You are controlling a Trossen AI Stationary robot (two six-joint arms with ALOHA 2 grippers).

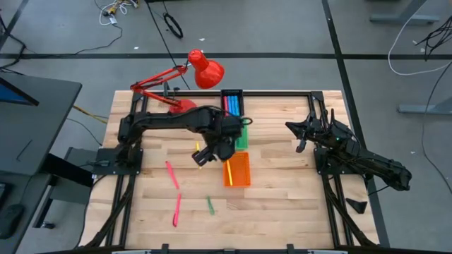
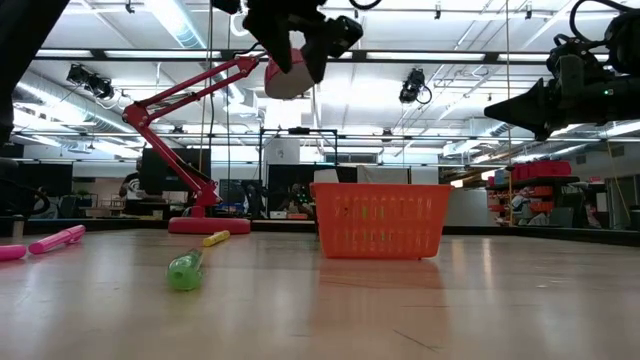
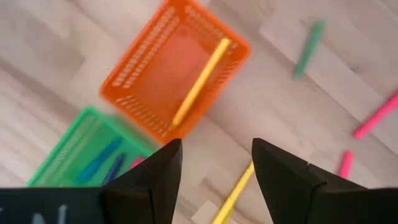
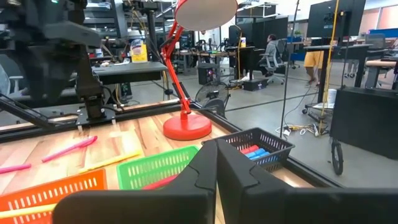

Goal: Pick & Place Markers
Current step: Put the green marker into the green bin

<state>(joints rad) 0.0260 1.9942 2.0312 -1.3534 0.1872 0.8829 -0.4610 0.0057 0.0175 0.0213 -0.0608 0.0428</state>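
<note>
My left gripper point(image 1: 203, 154) point(image 3: 217, 149) hangs open above the table, just left of the orange tray point(image 1: 237, 170), with nothing between its fingers. Under it a yellow marker point(image 3: 233, 196) lies flat on the wood. A second yellow marker point(image 3: 199, 84) lies inside the orange tray point(image 3: 177, 68). The green tray point(image 3: 81, 152) holds blue markers point(image 3: 102, 162) and a pink one. Loose on the table lie a green marker point(image 1: 210, 205) point(image 2: 185, 270) and two pink markers point(image 1: 171, 174) point(image 1: 176, 209). My right gripper point(image 1: 300, 137) point(image 4: 216, 162) waits shut at the table's right side.
A black tray point(image 1: 232, 102) with blue and pink markers stands at the far edge behind the green tray. A red desk lamp point(image 1: 185, 74) stands on its base at the far left, its head over the far edge. Bare wood lies toward the near edge and the right.
</note>
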